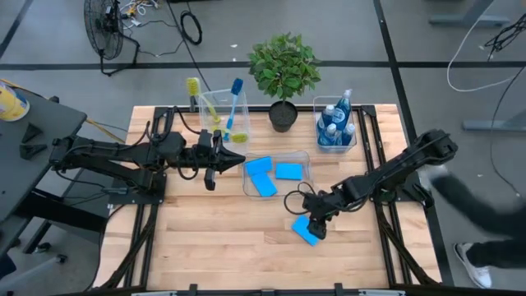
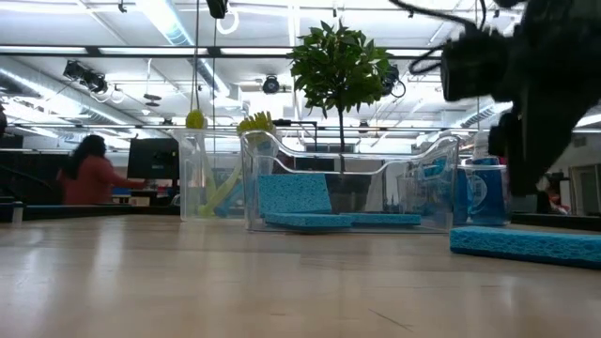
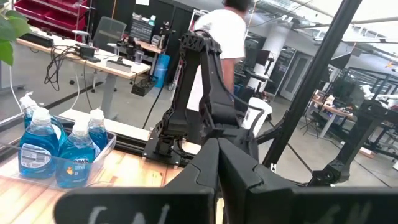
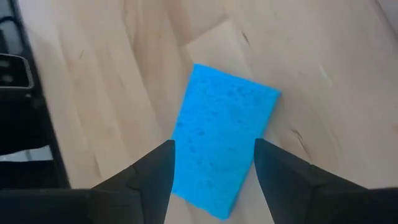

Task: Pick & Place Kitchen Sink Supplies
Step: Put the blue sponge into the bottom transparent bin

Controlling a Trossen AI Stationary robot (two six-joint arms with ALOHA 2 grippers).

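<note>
Right wrist view: your right fingers [image 4: 214, 180] stand open, one on each side of a blue sponge [image 4: 224, 140] lying flat on the desk [image 4: 112, 74], not gripping it. In the high view this sponge [image 1: 306, 231] sits in front of the middle bin [image 1: 306, 158], which holds the other three sponges [image 1: 265, 175]. Your left fingers [image 1: 210, 179] are closed and empty, hovering just left of that bin. Behind them, a tall bin [image 1: 203, 102] holds three brushes [image 1: 235, 107], two yellow-green and one blue. A third bin [image 1: 316, 104] at the back right holds the four bottles [image 1: 336, 125] of blue liquid. A potted plant [image 1: 283, 70] stands between the two rear bins. In the low view, a person [image 2: 86, 171] is visible in the room beyond.
</note>
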